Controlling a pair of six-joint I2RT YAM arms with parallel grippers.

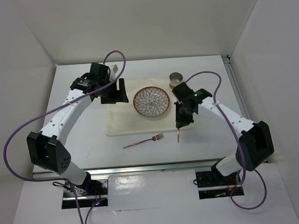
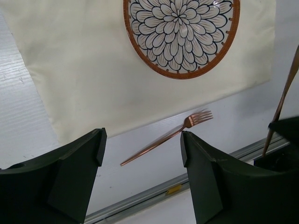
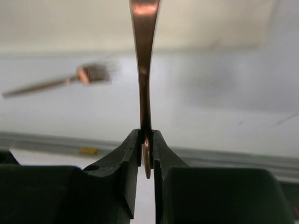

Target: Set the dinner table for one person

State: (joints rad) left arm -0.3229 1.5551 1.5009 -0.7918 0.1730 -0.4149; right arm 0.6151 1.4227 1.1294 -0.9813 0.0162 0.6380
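The white dinner table (image 1: 81,140) carries a cream cloth (image 1: 122,121) with a flower-patterned plate (image 1: 152,102) on it. A copper fork (image 1: 143,140) lies on the bare table just in front of the cloth. My right gripper (image 1: 180,123) is shut on a slim copper utensil (image 1: 179,134) to the right of the fork; its tip points down at the table. The right wrist view shows the utensil (image 3: 144,70) pinched between the fingers (image 3: 126,154). My left gripper (image 1: 114,96) is open and empty above the cloth's left part. Its wrist view shows the plate (image 2: 181,28) and the fork (image 2: 168,138).
A small round metal tin (image 1: 176,80) stands behind the plate on the right, close to the right arm. White walls close in the table at the back and on both sides. A metal rail (image 1: 142,167) runs along the near edge.
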